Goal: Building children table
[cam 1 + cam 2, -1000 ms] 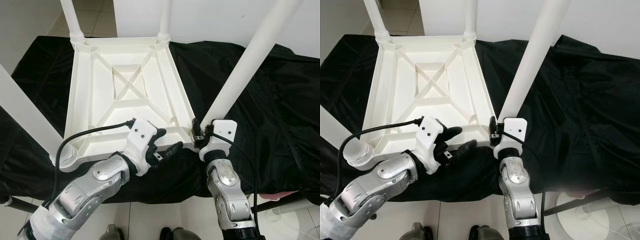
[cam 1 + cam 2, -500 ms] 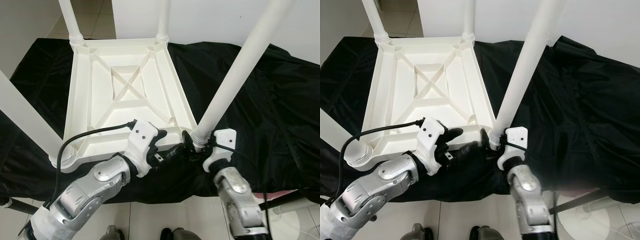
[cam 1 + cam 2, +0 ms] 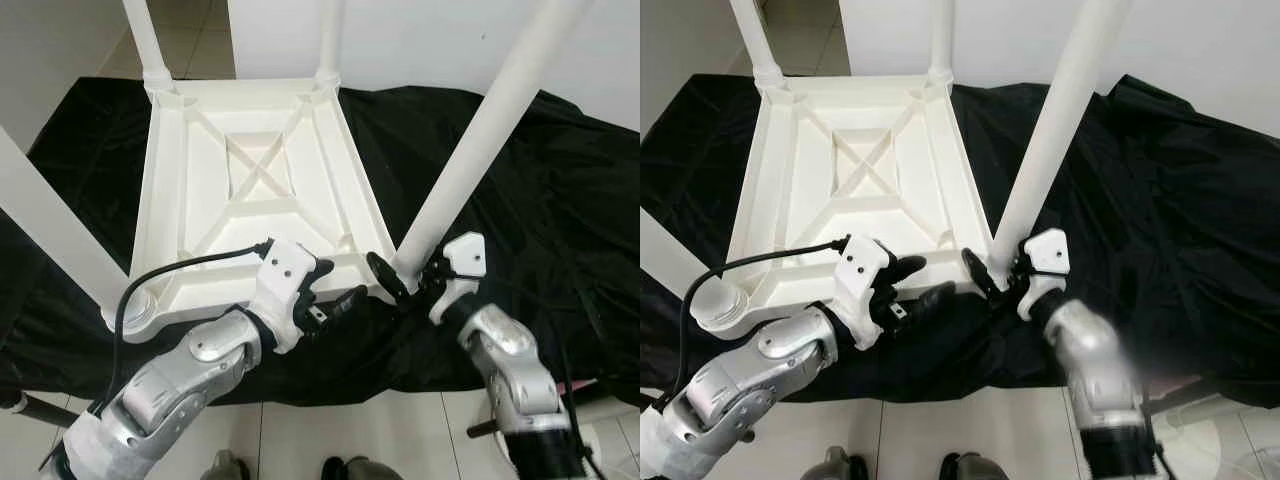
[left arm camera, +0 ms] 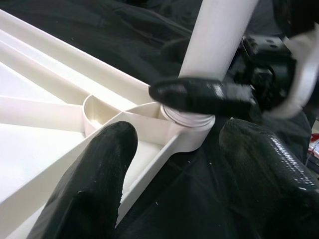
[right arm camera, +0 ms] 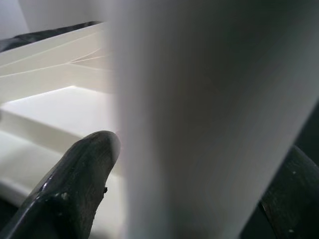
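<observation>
Left eye view: the white tabletop point(image 3: 250, 190) lies upside down on a surface point(image 3: 560, 200) draped in black cloth, nearer its left edge, with legs standing up from its corners. The right gripper point(image 3: 405, 280) sits at the near right corner, its jaws set around the base of the leg point(image 3: 470, 150) there, one finger on each side. The left gripper point(image 3: 335, 290) hovers over the near rim just beside that corner, jaws apart and holding nothing.

Right eye view: same layout, and the leg leans a little toward the right as it rises from its socket.

Left wrist view: the leg's ringed collar point(image 4: 192, 117) sits in the corner socket; a right-gripper finger crosses in front of it, and the left jaws straddle the rim without touching.

Right wrist view: the leg passes close between the two black fingers point(image 5: 75, 189); whether they press it I cannot tell.

Handling, as I read it: hollow moulded plastic, so light, stiff and smooth, likely slippery under the pads. Take the leg low, near the collar, for turning force; steady the tabletop on a rib or rim, since it may skid on the cloth.
</observation>
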`<state>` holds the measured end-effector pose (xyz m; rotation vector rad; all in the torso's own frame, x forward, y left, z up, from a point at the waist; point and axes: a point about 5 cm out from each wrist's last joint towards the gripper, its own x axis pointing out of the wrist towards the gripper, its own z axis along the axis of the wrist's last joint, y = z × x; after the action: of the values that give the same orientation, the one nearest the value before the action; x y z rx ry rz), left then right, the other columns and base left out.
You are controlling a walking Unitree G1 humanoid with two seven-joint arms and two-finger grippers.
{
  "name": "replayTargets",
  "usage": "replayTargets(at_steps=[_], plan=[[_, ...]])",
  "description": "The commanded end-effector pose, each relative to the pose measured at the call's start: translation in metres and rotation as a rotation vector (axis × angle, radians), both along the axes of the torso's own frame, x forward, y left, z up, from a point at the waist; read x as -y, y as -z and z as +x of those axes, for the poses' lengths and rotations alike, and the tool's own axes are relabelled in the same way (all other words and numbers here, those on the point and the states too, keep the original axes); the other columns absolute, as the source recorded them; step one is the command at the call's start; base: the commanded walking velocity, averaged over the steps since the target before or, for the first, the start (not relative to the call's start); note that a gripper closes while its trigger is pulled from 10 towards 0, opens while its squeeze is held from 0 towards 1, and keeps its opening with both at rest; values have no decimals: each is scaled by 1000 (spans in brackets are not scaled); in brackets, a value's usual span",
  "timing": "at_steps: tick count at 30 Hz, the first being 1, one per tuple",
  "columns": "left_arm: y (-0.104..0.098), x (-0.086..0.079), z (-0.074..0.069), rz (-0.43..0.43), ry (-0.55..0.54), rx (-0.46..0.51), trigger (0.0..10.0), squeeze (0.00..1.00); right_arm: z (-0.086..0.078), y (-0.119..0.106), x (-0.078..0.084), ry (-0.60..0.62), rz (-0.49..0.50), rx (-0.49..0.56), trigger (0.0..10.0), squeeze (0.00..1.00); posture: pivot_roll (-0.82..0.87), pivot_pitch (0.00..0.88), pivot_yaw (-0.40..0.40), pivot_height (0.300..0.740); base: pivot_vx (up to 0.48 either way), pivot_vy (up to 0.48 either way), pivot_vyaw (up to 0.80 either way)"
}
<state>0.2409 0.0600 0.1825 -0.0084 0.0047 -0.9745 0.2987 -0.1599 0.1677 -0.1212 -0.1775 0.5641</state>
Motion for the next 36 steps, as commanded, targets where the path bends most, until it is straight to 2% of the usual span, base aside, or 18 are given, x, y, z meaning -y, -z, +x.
replayTargets(at_steps=[1,7,12,13,14,15,25,26,27,28,29,31,33,36], plan=[[3,4,-9,19,213,-2,10000,0,0,3,2,-9,-2,-7,10000,0,-62,119,-37,740,0,0,0],[3,2,-8,21,202,-1,10000,0,7,1,2,-52,-27,-6,10000,0,-44,122,-46,740,0,0,0],[5,0,-10,30,195,-6,10000,0,3,4,0,-88,-24,-10,10000,0,-43,124,-43,740,0,0,0],[6,0,-11,33,196,-9,10000,0,1,4,-1,-101,-29,-12,6667,0,-44,125,-42,740,0,0,0],[6,0,-11,33,196,-9,10000,0,1,4,-1,-101,-29,-12,6667,0,-44,125,-42,740,0,0,0],[6,0,-11,35,198,-10,10000,0,2,4,1,-111,-30,-11,0,0,-48,125,-38,740,0,0,0],[7,0,-10,43,207,-11,10000,0,3,3,9,-112,-25,-14,0,0,-51,124,-37,740,0,0,0],[7,0,-10,43,207,-12,10000,0,3,3,9,-105,-22,-18,1255,0,-51,125,-37,740,0,0,0],[7,0,-10,43,207,-12,10000,0,3,3,9,-105,-22,-18,1255,0,-51,125,-37,740,0,0,0],[7,-1,-10,44,207,-12,10000,0,3,3,9,-95,-15,-20,9490,0,-51,125,-37,740,0,0,0],[8,-1,-10,45,205,-13,10000,0,2,2,9,-85,1,-24,10000,0,-51,126,-38,740,0,0,0],[8,-1,-10,45,205,-13,10000,0,2,2,9,-85,1,-24,10000,0,-51,126,-38,740,0,0,0],[10,-2,-11,51,202,-15,10000,0,1,-2,6,-19,47,-26,10000,0,-50,130,-39,740,0,0,0],[10,-2,-11,51,202,-15,10000,0,1,-2,6,-19,47,-26,10000,0,-50,130,-39,740,0,0,0]])
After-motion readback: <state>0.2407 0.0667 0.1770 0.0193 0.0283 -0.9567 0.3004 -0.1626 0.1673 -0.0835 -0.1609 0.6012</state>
